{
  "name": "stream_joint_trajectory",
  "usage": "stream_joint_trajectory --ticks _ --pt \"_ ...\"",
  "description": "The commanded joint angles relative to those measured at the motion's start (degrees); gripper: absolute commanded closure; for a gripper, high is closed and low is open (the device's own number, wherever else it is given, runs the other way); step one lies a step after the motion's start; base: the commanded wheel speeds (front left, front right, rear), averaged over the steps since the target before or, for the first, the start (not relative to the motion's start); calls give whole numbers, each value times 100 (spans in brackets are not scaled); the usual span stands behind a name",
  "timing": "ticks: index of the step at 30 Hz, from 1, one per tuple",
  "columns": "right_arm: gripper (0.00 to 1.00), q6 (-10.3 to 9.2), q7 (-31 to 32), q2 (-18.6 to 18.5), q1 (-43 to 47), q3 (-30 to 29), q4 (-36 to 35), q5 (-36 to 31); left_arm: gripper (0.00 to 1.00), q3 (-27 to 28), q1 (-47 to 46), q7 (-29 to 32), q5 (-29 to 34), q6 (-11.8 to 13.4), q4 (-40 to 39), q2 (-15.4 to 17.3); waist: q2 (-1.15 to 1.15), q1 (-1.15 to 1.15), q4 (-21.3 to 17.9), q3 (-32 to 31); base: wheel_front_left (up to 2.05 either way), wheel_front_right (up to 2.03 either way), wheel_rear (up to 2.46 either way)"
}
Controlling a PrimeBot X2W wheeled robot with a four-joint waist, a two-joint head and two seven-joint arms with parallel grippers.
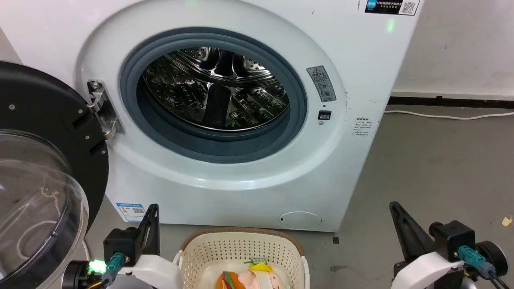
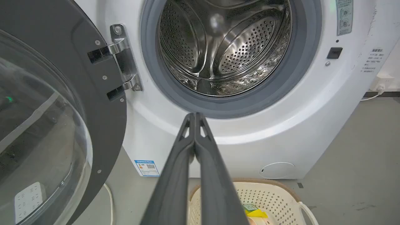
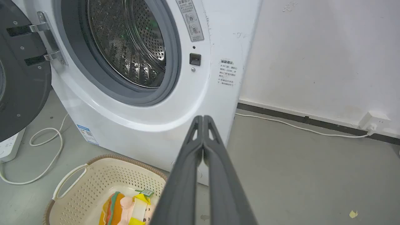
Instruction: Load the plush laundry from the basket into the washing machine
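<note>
The plush laundry (image 1: 251, 277), a pink pig figure in yellow on a striped hamburger, lies in the cream basket (image 1: 209, 249) on the floor before the washing machine (image 1: 249, 188). It also lies in the basket (image 3: 93, 184) in the right wrist view as plush laundry (image 3: 125, 207). The drum (image 1: 217, 88) shows no contents and the black-framed domed door (image 1: 44, 172) hangs swung wide to the left. My left gripper (image 1: 153, 208) is shut, left of the basket. My right gripper (image 1: 393, 206) is shut, to the basket's right. Both hold nothing.
A white cable (image 1: 445, 116) runs along the floor by the wall at right. A power strip (image 3: 9, 147) and a looped cord (image 3: 47, 147) lie on the floor under the open door. A yellow scrap (image 1: 506, 220) lies on the grey floor at right.
</note>
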Motion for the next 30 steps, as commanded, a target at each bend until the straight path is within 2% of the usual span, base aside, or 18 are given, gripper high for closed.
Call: stream_joint_trajectory --ticks 1,30 --pt "100 -5 7 -8 -68 -13 -24 -43 100 5 -88 2 16 17 -25 0 0 0 0 0 0 0 0" --pt "100 -5 7 -8 -68 -13 -24 -43 100 5 -88 2 16 17 -25 0 0 0 0 0 0 0 0"
